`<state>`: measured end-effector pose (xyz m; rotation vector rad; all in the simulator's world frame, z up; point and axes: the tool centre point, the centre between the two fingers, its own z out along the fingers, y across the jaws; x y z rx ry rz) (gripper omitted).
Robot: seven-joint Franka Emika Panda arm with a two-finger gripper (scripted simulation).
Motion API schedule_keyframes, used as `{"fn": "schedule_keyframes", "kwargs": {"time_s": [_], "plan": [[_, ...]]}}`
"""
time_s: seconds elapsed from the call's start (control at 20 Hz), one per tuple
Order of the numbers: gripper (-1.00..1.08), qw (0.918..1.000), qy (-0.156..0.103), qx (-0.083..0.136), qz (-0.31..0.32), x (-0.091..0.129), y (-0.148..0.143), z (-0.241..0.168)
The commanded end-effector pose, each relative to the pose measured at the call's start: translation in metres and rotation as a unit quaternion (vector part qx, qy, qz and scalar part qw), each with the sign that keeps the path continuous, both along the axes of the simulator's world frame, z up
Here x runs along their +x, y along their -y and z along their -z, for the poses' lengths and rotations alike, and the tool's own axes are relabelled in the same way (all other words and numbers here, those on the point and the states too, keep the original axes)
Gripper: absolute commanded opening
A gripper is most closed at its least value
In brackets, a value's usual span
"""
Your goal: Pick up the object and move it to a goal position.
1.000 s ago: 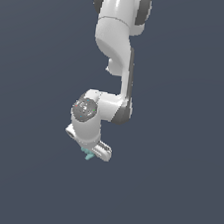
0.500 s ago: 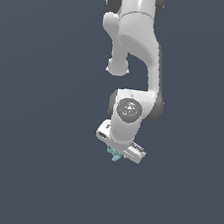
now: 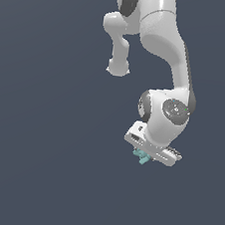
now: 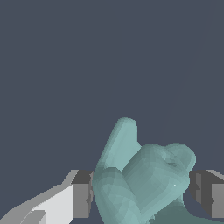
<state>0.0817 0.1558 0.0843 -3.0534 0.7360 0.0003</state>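
The object [image 3: 141, 157] is a small teal lumpy piece with short prongs, sticking out below the white hand of the arm in the exterior view. My gripper [image 3: 144, 157] is shut on it and holds it above the plain dark ground. In the wrist view the object [image 4: 140, 179] fills the space between the two grey fingertips [image 4: 81, 194], one on each side, with a prong pointing away from the hand. The fingers themselves are mostly hidden behind the hand in the exterior view.
The white arm [image 3: 163, 51] reaches down from the top of the exterior view. Around it is only a uniform dark grey-blue surface.
The arm has swung toward the exterior view's right with the teal object still held in the gripper. The grip has not changed.
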Motion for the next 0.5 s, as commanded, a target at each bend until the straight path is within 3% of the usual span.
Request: {"fn": "schedule_keyframes", "kwargs": {"time_s": [0.0, 0.45], "plan": [[-1.00, 1.0000, 0.000, 0.000, 0.001, 0.001, -0.019, -0.003], [-1.00, 1.0000, 0.000, 0.000, 0.001, 0.003, -0.041, -0.007]]}}
